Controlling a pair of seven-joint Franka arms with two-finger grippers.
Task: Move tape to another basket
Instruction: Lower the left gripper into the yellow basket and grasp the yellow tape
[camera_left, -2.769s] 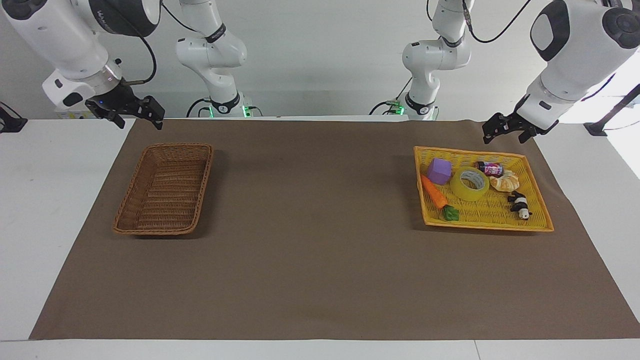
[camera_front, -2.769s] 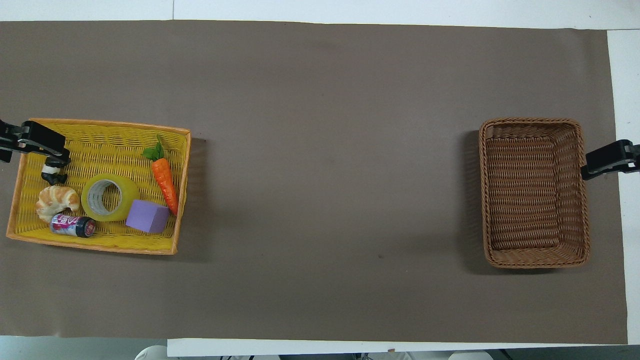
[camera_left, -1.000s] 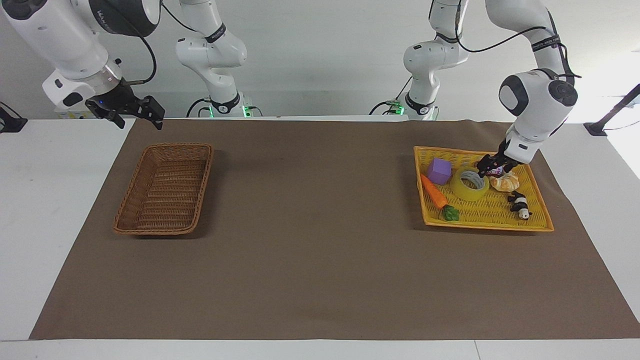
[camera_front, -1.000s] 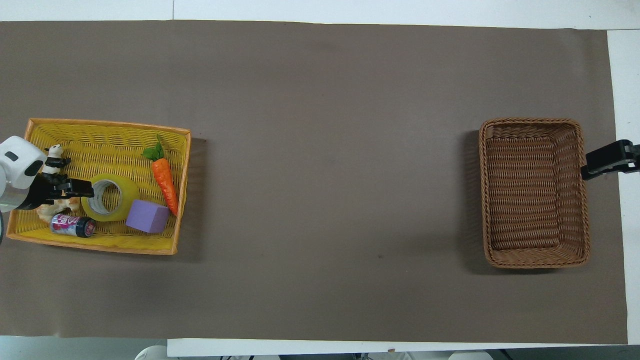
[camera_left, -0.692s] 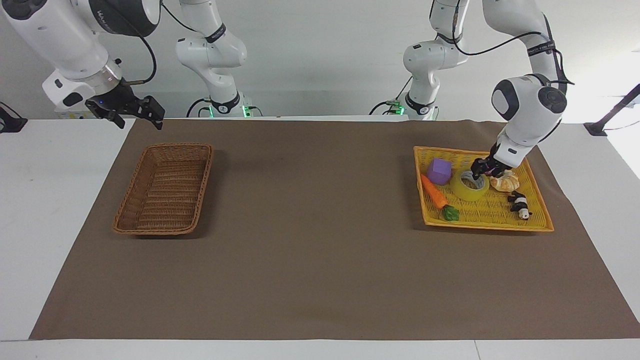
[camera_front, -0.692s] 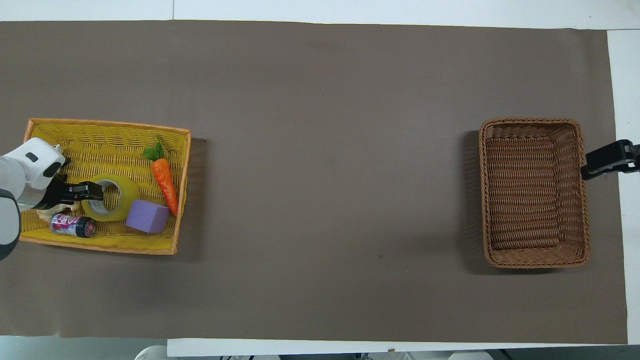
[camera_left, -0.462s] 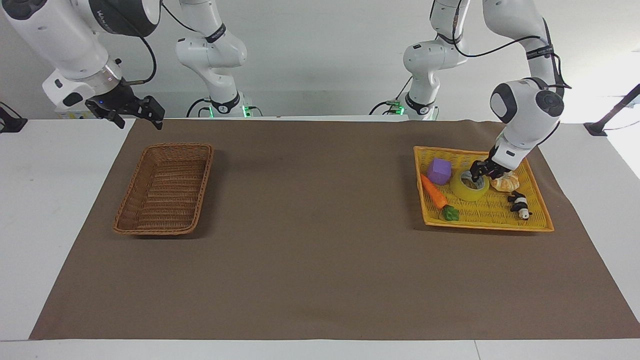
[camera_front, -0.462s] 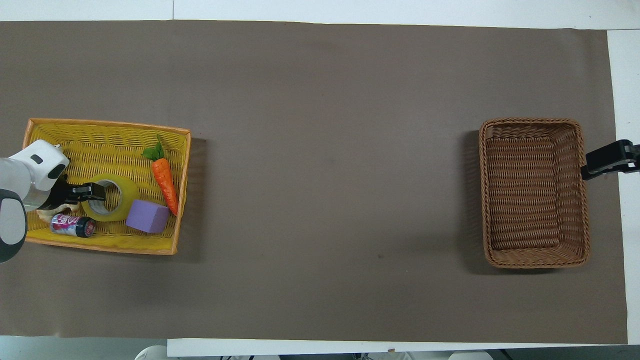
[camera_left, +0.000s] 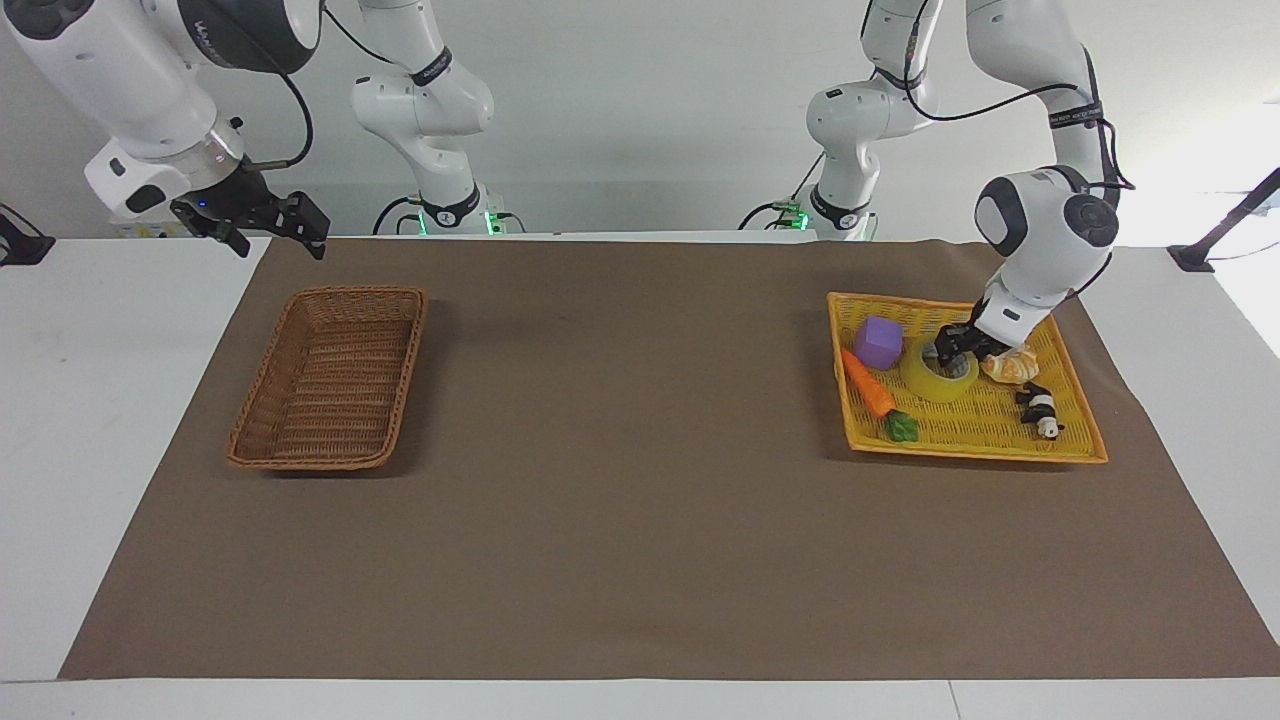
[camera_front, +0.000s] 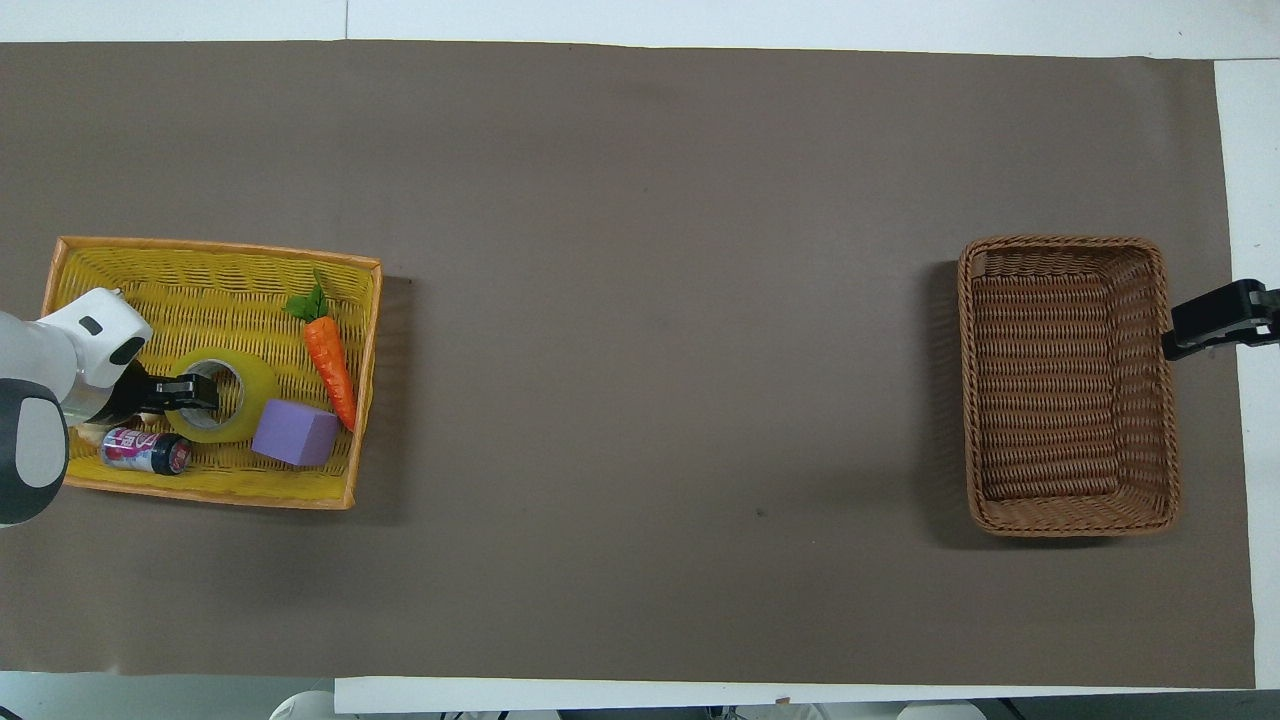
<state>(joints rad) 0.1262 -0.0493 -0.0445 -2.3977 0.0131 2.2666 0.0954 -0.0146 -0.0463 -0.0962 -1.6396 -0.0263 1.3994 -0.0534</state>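
Tape, a yellow roll lying flat with its pale core ring facing up, sits in the yellow tray at the left arm's end of the table, roughly in the middle of the tray's floor. The left gripper is down at the roll, on the wall toward the tray's outer end, with one finger inside the core hole and the other outside; whether the fingers have actually clamped the wall cannot be told.

Several things crowd the roll. A purple block lies just beside it toward the table's middle, and an orange toy carrot lies next to that block along the tray's inner rim. A small can rests near the tray edge closest to the robots, just beside the roll. A croissant sits right under the left wrist, touching or nearly touching the gripper, and a black and white panda figure lies farther from the robots, near the tray's outer corner.

The brown basket stands at the right arm's end of the brown mat, well apart from the tray. The right gripper waits with its fingers apart over the mat's edge, just outside the basket's end.
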